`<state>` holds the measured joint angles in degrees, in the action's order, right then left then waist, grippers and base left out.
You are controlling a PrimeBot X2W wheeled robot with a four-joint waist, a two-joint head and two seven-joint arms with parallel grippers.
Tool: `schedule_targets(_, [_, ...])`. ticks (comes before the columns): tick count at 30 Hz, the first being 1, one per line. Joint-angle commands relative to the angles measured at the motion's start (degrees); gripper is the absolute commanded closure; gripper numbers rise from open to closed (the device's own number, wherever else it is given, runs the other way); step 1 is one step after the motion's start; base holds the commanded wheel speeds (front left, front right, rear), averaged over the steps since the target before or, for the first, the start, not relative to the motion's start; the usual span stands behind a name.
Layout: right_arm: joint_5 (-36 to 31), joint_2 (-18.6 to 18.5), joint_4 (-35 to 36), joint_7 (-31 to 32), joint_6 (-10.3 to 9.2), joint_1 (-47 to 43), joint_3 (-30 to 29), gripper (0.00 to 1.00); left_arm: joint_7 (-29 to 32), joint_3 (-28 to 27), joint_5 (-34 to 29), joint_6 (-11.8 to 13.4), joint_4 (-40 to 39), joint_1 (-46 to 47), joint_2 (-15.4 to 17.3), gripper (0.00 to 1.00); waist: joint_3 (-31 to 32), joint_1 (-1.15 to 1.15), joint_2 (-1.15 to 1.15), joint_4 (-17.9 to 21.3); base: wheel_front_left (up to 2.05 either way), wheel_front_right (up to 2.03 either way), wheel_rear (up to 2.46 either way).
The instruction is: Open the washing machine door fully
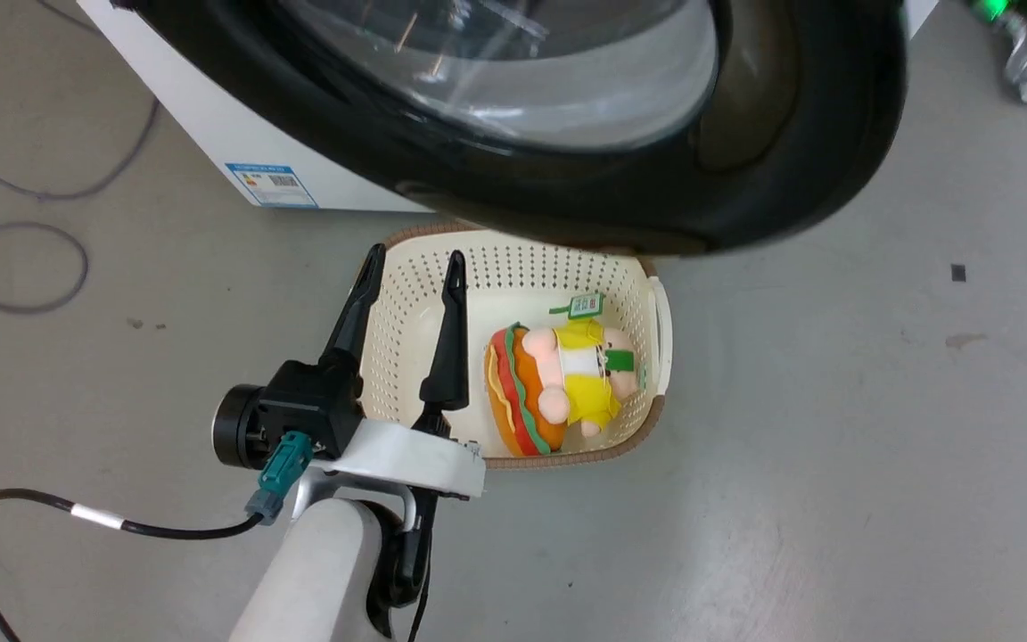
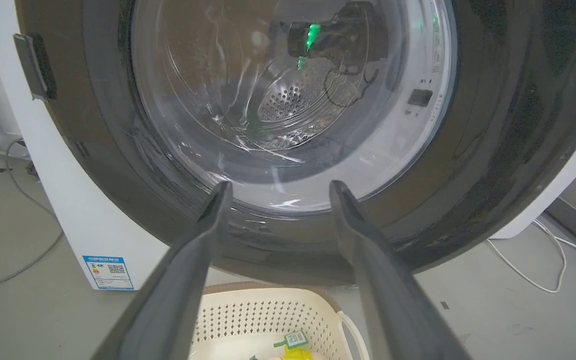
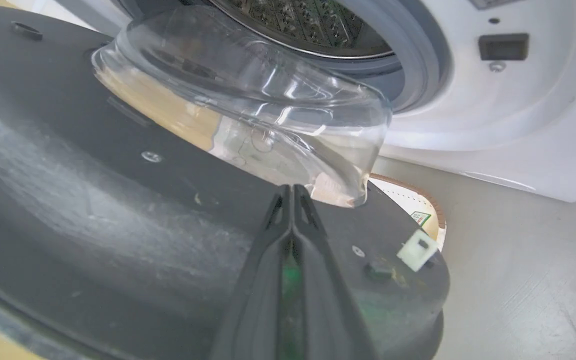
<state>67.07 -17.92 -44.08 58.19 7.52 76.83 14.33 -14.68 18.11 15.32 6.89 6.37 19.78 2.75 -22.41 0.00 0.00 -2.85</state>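
Hovering over the left side of the cream basket point(image 1: 661, 330) on the floor, my left tool point(image 1: 416, 254) had its fingers spread apart and gripped nothing, pointing toward the washing machine door point(image 1: 799, 134), whose glossy black ring and bulging glass hung swung out above the basket's far rim. My right tool point(image 3: 288, 187) was pressed together on nothing, its tips close to the door's matte inner face just beside the clear bowl; whether they touched I could not tell. Beyond stood the washing machine point(image 3: 493, 115), its grey-ringed drum opening exposed.
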Motion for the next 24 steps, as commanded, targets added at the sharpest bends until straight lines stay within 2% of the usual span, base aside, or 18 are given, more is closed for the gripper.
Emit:
schedule_targets(1, [0.59,0.66,0.72,0.66,-0.03,-2.32,0.04,1.0,-0.32,-0.06,0.19,-0.22,0.32,-1.17,0.12,0.0,1.12,0.0,0.0,-0.11,0.0,0.0,0.0])
schedule_targets(12, [3.15,3.44,6.31,3.82,-0.03,-14.04,0.14,1.0,-0.32,-1.33,-1.7,-1.19,1.63,-5.29,0.12,0.0,7.38,0.0,0.0,-0.88,0.0,0.0,0.0])
schedule_targets(24, [4.71,7.87,11.62,6.82,-0.03,-25.02,0.0,1.0,-0.32,-4.86,-6.16,-3.97,3.55,-10.96,0.12,0.0,13.09,0.0,0.0,-1.57,0.0,0.0,0.0])
